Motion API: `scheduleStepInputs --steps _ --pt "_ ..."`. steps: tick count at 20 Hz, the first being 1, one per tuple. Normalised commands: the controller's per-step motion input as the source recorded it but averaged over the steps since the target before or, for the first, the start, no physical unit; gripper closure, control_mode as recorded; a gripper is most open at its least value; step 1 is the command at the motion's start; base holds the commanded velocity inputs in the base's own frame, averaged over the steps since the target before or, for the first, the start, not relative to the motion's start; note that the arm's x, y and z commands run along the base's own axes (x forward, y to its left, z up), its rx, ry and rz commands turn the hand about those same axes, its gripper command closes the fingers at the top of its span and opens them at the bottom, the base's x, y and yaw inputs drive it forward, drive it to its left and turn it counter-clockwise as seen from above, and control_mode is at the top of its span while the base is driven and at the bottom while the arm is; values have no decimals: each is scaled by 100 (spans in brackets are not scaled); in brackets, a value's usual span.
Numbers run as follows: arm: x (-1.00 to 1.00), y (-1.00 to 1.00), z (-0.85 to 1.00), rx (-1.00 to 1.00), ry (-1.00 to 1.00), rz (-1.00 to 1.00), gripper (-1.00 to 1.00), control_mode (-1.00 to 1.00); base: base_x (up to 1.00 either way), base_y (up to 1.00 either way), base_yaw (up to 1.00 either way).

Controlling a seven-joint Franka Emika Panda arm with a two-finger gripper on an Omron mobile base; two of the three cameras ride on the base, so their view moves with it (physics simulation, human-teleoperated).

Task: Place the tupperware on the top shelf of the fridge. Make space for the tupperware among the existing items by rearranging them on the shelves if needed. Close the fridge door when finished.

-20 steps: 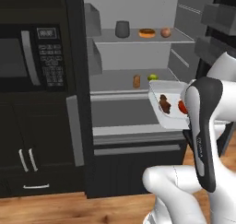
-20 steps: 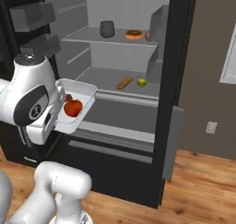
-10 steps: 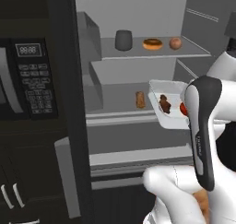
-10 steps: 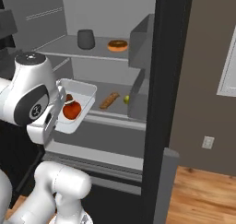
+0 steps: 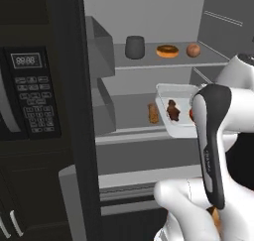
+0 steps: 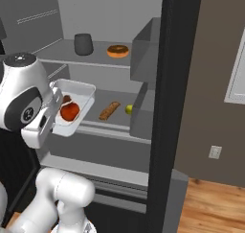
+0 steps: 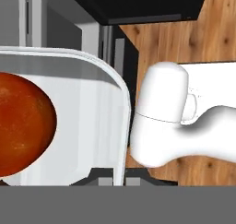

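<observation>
Between claw [image 7: 119,174] tips — tupperware [image 7: 87,126] rim, clamped.

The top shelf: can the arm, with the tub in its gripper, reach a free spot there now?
Probably yes. The fridge door stands open, and the top shelf has bare room left of the jar. The tub hangs lower, in front of the second shelf.

microwave display [image 5: 26,60]: pale digits on a small dark screen at the top of the keypad; they look like "99:88" but are too blurred to be sure
microwave keypad [image 5: 39,115]: rows of small pale button marks directly below the display, too small to read
arm joint [image 6: 27,113]: a small pale round emblem on the dark side cap, not legible
fridge [image 5: 149,17]: no readable label or brand on its interior walls
</observation>
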Motion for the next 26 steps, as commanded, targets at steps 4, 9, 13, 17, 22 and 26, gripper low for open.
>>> scheduleStepInputs --steps 4,9,13,17,22,26 --pt "-18 31 19 -4 -25 5 100 -100 0 0 0" --pt "-3 0 67 1 -22 17 100 -100 0 0 0" --pt "0 7 44 0 -1 21 100 -100 0 0 0" --pt "3 34 6 0 6 11 100 -100 0 0 0" --pt "40 27 6 4 6 0 100 -100 0 0 0" --pt "41 3 4 15 0 0 100 -100 0 0 0"
